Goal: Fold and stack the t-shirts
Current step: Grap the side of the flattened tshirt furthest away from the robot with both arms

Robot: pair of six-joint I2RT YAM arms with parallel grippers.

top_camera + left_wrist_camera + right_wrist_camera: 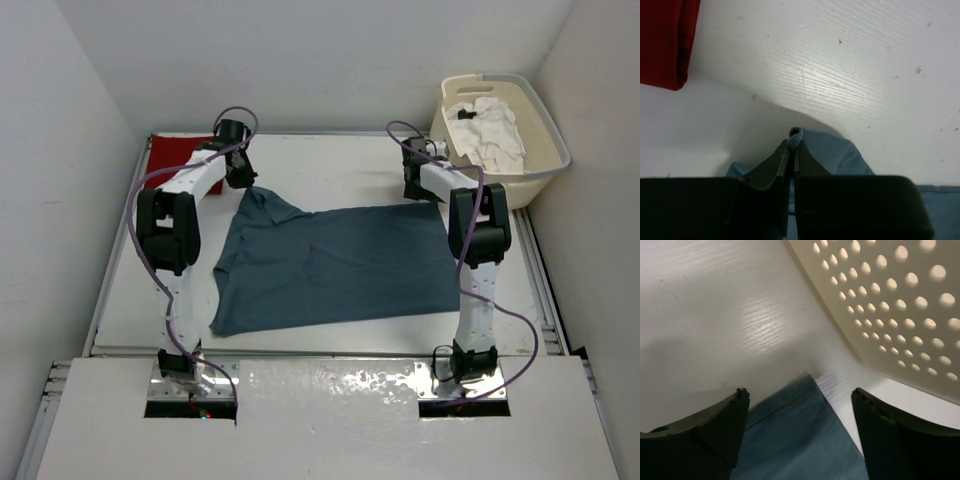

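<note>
The slate blue-grey cloth t-shirt (330, 265) lay flat on the white table (330, 170), long axis left to right. The left gripper (792, 146) pinched its far-left corner; the right gripper (799, 392) stood wide astride the far-right corner

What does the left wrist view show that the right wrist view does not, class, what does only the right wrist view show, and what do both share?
Only the left wrist view: the red t-shirt at the upper left, and the left gripper shut on a pinched fold of the blue-grey t-shirt. Only the right wrist view: the cream perforated basket at the upper right, and the right gripper open, its fingers either side of a corner of that shirt. Both: the blue-grey t-shirt lying on the white table.
</note>
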